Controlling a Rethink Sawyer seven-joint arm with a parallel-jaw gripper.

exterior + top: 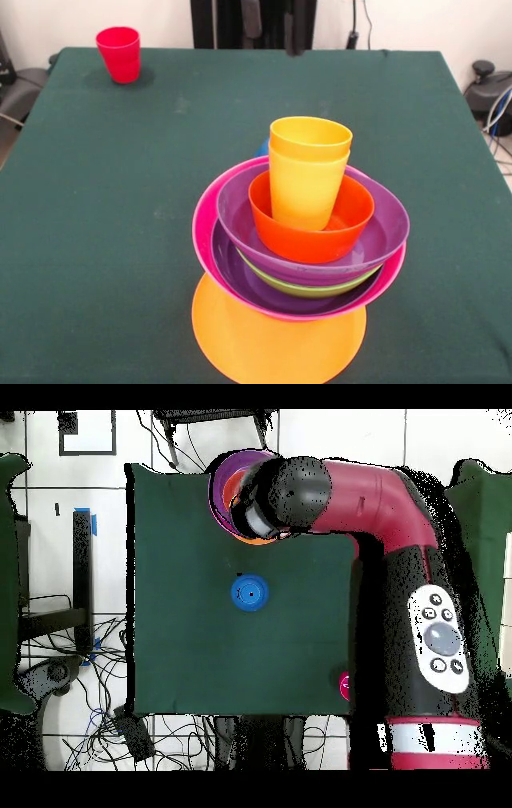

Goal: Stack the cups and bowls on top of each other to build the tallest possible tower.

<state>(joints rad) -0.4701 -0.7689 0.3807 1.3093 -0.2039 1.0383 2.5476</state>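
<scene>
Tower part-built near the table's front edge; gripper open and empty

Orange bowl (276, 340) inverted as wide base, carrying pink bowl (205, 232), purple bowls (384, 228), lime green bowl (320, 288), red-orange bowl (352, 220), two nested yellow cups (308, 172): widest lowest, likely for stability. Red cup (118, 54) stands apart at a far corner; blue bowl (249, 593) inverted mid-table. Arm (370, 494) hangs over the stack. Dark green cloth (96, 200), tiled floor (60, 494), loose cables

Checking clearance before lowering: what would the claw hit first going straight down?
Probably the nested yellow cups topping the tower; the claw hangs high above, depth unclear.
</scene>
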